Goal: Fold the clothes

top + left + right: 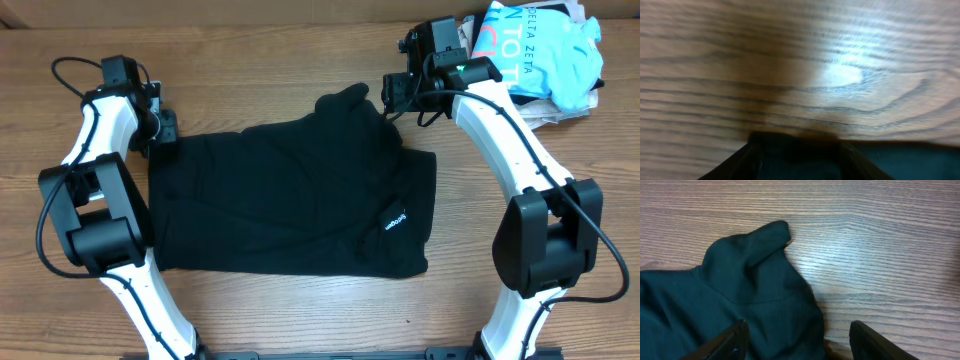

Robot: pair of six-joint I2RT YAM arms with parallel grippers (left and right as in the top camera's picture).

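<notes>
Black garment (300,200) with a small white logo (396,221) lies flat on the wood worktop (280,50) btwn the 2 arms. Left gripper (799,149) sits low at 1 top corner, fingers apart, cloth edge just below and btwn them; view is blurred. Right gripper (797,332) is spread too, at the other top corner, w/ cloth under 1 finger and a raised fold ahead of it. Behind it, away from the cloth, is a pile w/ a light-blue printed tee (545,50).
</notes>
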